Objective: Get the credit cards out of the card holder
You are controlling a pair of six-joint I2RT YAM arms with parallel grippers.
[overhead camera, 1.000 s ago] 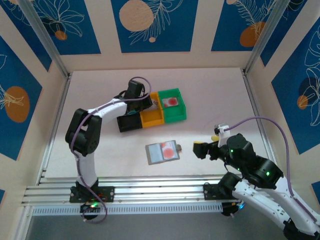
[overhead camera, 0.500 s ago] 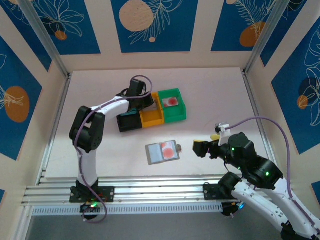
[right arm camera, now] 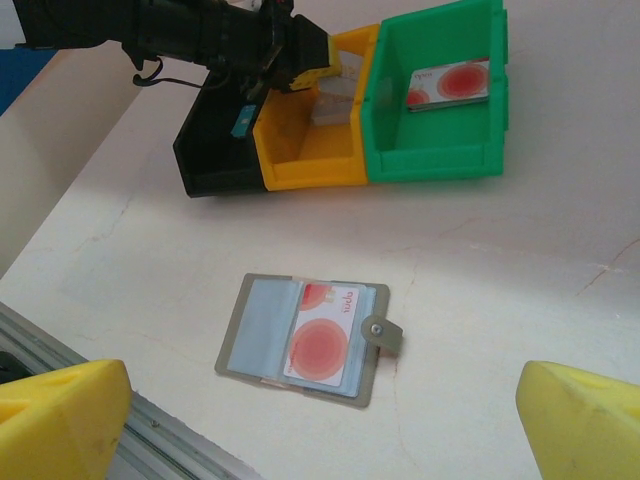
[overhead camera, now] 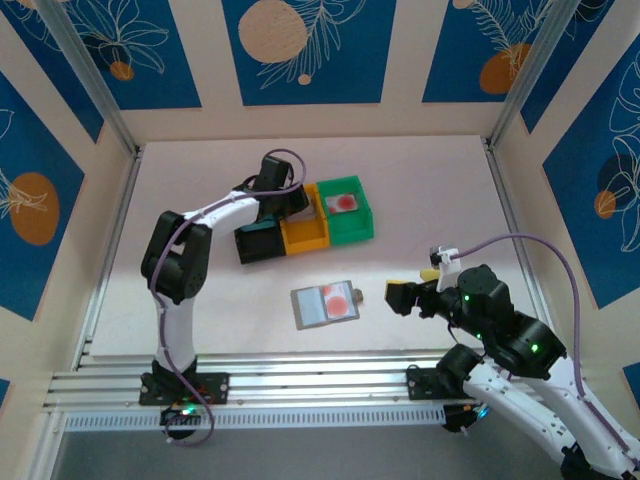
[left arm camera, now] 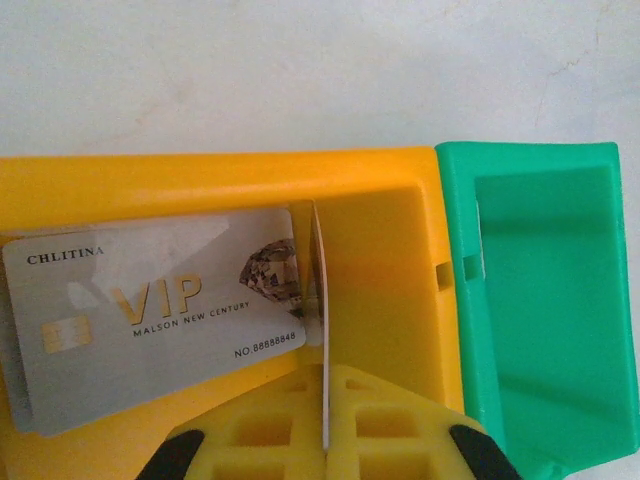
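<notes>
Left end effector point(left arm camera: 325, 385) still pinches a credit card point(left arm camera: 319, 290).

Silver card point(left arm camera: 150, 320) reads "CHLITINA", "VIP" (below, "MALSON NEW CENTURY").

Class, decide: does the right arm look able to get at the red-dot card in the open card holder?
Probably yes: the right gripper hangs open near the card holder, nothing stands between, and the red-dot card faces up.

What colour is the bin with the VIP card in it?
The bin holding the VIP card is orange-yellow; the left wrist view shows it best.
</notes>
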